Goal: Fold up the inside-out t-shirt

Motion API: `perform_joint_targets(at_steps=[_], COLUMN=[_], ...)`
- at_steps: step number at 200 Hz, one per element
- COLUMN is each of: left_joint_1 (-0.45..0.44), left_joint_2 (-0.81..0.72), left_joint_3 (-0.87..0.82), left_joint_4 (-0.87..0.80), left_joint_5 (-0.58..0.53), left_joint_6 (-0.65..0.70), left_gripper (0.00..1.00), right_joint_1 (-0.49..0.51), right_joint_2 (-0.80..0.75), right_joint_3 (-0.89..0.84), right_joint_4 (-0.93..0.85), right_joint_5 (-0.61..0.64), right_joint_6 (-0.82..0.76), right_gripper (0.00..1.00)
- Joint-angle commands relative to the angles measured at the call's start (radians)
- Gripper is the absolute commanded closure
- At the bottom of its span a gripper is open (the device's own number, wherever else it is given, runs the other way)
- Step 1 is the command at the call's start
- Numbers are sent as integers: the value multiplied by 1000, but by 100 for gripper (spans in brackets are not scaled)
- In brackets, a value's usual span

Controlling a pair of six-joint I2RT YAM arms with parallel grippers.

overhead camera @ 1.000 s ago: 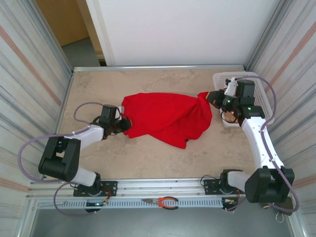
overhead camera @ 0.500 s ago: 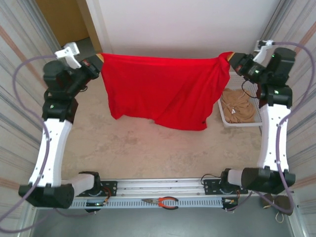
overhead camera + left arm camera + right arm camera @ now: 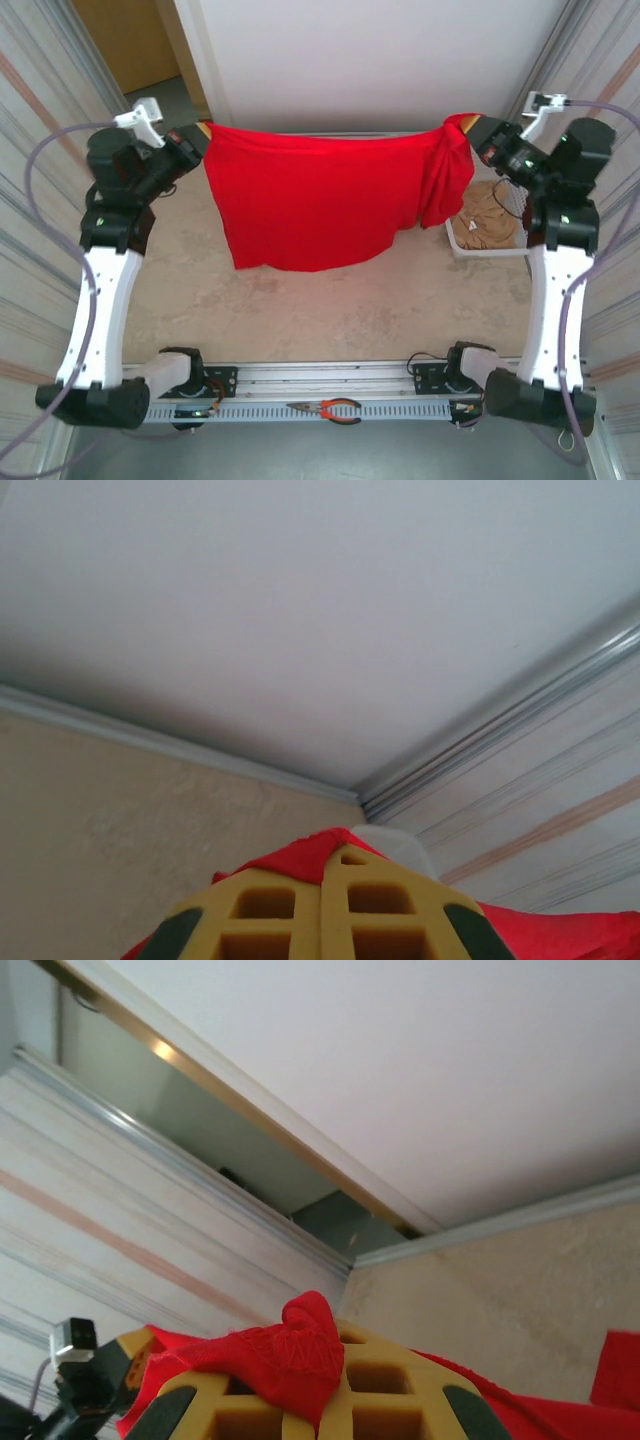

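Observation:
The bright red inside-out t-shirt (image 3: 310, 200) hangs spread in the air above the table's far half, held by its upper corners. My left gripper (image 3: 203, 138) is raised at the far left and shut on the shirt's left corner; in the left wrist view the red cloth (image 3: 295, 858) pokes out between the yellow fingers (image 3: 265, 910). My right gripper (image 3: 470, 128) is raised at the far right and shut on the right corner. There a bunch of red fabric (image 3: 295, 1355) sticks out over the yellow fingers (image 3: 385, 1385). The lower hem dangles just above the tabletop.
A white basket (image 3: 455, 240) with a tan-beige cloth (image 3: 490, 225) in it stands at the right wall, under my right arm. Orange-handled pliers (image 3: 330, 408) lie on the front rail. Metal walls close in both sides, and a white wall stands behind.
A second ago the shirt lay crumpled on the table, my left gripper low on it and my right already raised with its corner. Both arms lifted it and pulled it wide; since half a second ago its hem swung left.

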Motion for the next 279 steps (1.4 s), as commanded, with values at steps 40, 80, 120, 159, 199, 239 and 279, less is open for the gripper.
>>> perform_joint_targets(at_steps=[40,80,120,159,199,239,279], left_joint_1=[35,63,65,64,13,-159,-200], left_joint_2=[414,614,587,255,-119,-331,-447], left_joint_3=[267,787,939,311,-414,-926,-1113], left_joint_4=[-114,-264,-317,-161,-71,-4,-10], left_joint_5=[-10,2,32,51,28,-80,-116], left_joint_6=[96,50,44,70,19,-120,-185], left_gripper=[100,100,100,100,100,100,100], right_joint_1=[154,185,170,234,307,374,384], right_joint_2=[394,739,836,514,165,8,-100], right_joint_3=[185,847,1174,503,-335,-878,-1053], right_joint_4=[92,-33,-39,86,249,287,228], right_joint_5=[109,81,64,86,162,329,406], right_joint_6=[-35,-16,92,-48,-95,-126,-132], right_gripper=[100,100,100,100,100,100,100])
